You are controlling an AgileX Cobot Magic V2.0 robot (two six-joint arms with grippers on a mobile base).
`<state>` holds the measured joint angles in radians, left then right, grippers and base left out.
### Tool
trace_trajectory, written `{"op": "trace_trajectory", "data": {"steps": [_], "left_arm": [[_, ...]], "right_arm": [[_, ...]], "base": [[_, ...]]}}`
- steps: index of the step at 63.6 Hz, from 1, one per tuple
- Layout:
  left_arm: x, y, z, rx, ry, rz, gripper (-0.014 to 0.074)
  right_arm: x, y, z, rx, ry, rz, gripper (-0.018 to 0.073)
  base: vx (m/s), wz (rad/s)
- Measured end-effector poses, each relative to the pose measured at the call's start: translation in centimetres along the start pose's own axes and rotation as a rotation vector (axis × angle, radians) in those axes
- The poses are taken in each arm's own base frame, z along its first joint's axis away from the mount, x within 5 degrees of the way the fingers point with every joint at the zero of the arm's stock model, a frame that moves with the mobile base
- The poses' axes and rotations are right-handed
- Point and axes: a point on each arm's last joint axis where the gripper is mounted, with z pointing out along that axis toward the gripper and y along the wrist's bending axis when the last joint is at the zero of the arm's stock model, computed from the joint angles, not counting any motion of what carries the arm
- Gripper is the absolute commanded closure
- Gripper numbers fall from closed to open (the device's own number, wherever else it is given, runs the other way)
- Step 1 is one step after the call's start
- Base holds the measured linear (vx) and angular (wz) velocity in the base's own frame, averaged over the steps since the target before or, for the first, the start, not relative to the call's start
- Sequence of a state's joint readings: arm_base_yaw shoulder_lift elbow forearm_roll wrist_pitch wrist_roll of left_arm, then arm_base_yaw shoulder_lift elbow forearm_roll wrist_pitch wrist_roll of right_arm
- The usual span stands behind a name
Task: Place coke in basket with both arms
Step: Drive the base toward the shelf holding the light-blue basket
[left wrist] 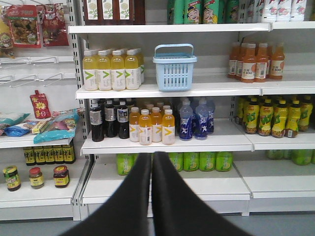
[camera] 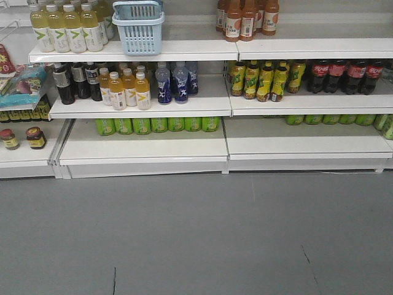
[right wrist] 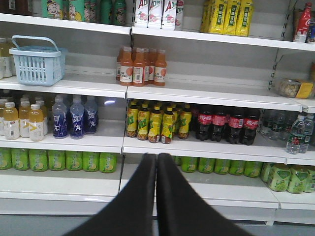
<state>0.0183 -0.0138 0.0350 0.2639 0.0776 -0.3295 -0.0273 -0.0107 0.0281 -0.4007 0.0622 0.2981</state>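
The light blue basket [camera: 139,27] stands on an upper shelf between pale yellow drinks and an open gap; it also shows in the left wrist view, basket [left wrist: 174,67], and at the far left of the right wrist view, basket [right wrist: 37,60]. The coke [right wrist: 303,22], a dark bottle with a red label, stands at the right on the shelf below the basket's. My left gripper [left wrist: 151,156] is shut and holds nothing, well back from the shelves. My right gripper [right wrist: 156,157] is likewise shut and holds nothing. Neither arm shows in the front view.
White shelves carry rows of drinks: dark cola bottles with red labels [right wrist: 226,123], orange bottles [right wrist: 141,66], blue bottles [left wrist: 196,118], green cans [camera: 158,125]. Jars [left wrist: 34,177] and snack bags [left wrist: 58,127] sit at the left. Grey floor [camera: 196,239] lies before the shelves.
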Motion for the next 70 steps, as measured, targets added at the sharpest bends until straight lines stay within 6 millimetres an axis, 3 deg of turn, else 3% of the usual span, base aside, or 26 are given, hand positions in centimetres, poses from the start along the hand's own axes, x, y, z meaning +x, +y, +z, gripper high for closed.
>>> {"op": "trace_trajectory", "data": {"steps": [70], "left_arm": [[0.0, 0.0, 0.0, 0.0, 0.0, -0.003, 0.0602]], "right_arm": [[0.0, 0.0, 0.0, 0.0, 0.0, 0.0, 0.0564]], "base": [[0.07, 0.02]]}}
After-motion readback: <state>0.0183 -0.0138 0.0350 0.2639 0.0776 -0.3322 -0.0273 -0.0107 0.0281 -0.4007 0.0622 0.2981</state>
